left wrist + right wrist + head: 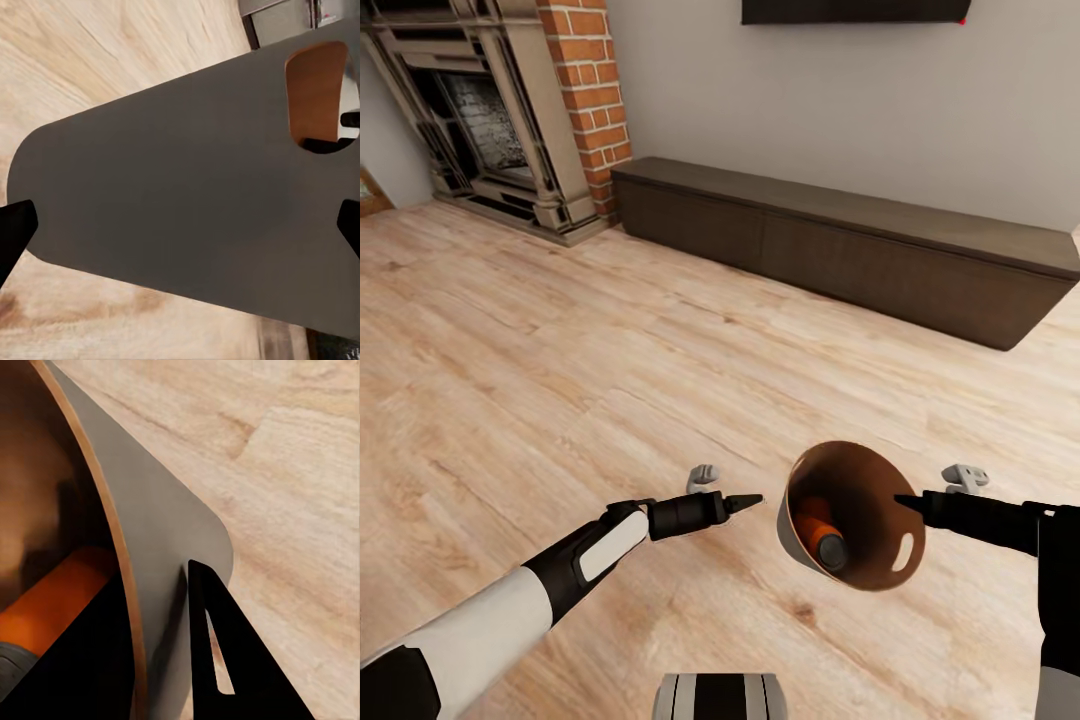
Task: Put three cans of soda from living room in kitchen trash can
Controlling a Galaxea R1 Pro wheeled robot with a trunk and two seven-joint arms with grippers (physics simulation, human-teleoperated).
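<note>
The trash can (872,482) hangs tilted above the wood floor, grey outside and glossy brown inside, its mouth facing me. One orange soda can (816,528) lies inside it, also seen as the orange can (56,600) in the right wrist view. My right gripper (906,500) is shut on the can's rim, one finger (225,660) outside the wall and the other inside. My left gripper (750,499) is open just left of the bin, with the bin's grey wall (180,187) close in front of its spread fingers. The other two soda cans are hidden or out of view.
A long low dark cabinet (840,235) runs along the far wall under a black screen (855,10). A fireplace (480,120) with a brick column (590,80) stands at the back left. Pale wood floor (560,350) spreads between me and them.
</note>
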